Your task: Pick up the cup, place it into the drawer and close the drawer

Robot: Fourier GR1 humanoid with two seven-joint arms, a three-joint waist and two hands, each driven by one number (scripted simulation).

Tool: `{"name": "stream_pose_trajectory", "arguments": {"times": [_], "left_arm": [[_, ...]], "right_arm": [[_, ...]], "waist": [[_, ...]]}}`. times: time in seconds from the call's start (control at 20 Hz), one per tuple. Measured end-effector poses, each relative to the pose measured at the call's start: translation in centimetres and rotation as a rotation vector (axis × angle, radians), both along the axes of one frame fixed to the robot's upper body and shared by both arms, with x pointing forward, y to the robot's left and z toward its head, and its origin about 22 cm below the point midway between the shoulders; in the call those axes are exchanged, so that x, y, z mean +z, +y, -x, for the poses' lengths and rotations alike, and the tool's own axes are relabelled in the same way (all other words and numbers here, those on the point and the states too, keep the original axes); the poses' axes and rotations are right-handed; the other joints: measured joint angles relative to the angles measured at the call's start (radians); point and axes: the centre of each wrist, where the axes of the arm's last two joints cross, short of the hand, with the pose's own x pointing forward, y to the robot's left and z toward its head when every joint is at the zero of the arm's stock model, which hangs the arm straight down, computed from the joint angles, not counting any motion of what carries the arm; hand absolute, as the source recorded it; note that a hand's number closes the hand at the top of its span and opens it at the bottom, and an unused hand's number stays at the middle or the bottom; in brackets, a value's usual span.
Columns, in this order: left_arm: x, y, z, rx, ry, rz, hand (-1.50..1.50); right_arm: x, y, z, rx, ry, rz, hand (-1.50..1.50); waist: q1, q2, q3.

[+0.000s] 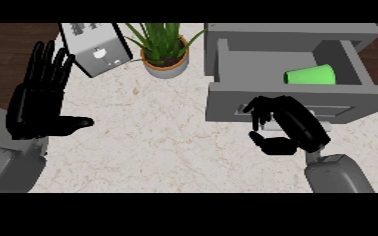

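Cup: we see the green cup [311, 75] lying on its side inside the open drawer [284, 107], toward the drawer's right wall, close behind the front panel

Drawer: it stands pulled out of the grey cabinet [288, 30] at the upper right; its front panel faces us and its left half holds bare floor

Right hand: our right hand [291, 127] sits against the drawer's front panel at the handle [314, 114]; its fingers [258, 109] are curled, and we cannot tell whether they close round the handle or only rest in front of it

Left hand: our left hand [37, 97] rests at the left edge, fingers straight and spread upward, thumb out to the right, holding nothing

Surface: the pale marbled surface [170, 140] lies bare between the 2 hands, giving wide room in the middle and toward the near edge

Far edge: a toaster [96, 47] stands tilted at the upper left, just beside a potted plant [164, 50]; the plant stands near the cabinet's left side without touching it
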Motion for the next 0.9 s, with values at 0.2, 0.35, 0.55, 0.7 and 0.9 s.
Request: {"name": "stream_pose_trajectory", "arguments": {"times": [0.2,0.35,0.55,0.7,0.9], "left_arm": [[-0.5,1.9,1.3,0.006,-0.002,0.006,-1.5],[-1.2,2.5,2.3,0.003,-0.004,0.012,-1.5],[-1.4,2.9,2.7,0.006,-0.003,0.018,-1.5],[-1.3,3.5,2.5,0.003,-0.007,0.017,-1.5],[-1.8,4.3,2.9,-0.002,-0.01,0.023,-1.5]], "right_arm": [[-2.0,0.3,-1.8,-0.009,0.024,0.068,-1.5],[-4.0,0.4,-3.3,-0.018,0.04,0.11,-1.5],[-5.8,0.3,-5.0,-0.021,0.064,0.134,-1.5],[-6.3,0.5,-7.1,-0.028,0.068,0.126,-1.5],[-6.3,-0.2,-9.4,-0.014,0.088,0.102,-1.5]], "waist": [[-0.003,0.0,0.0],[-0.003,0.001,0.0],[-0.006,0.001,0.0],[-0.006,0.0,-0.001],[0.002,-0.001,-0.002]]}}
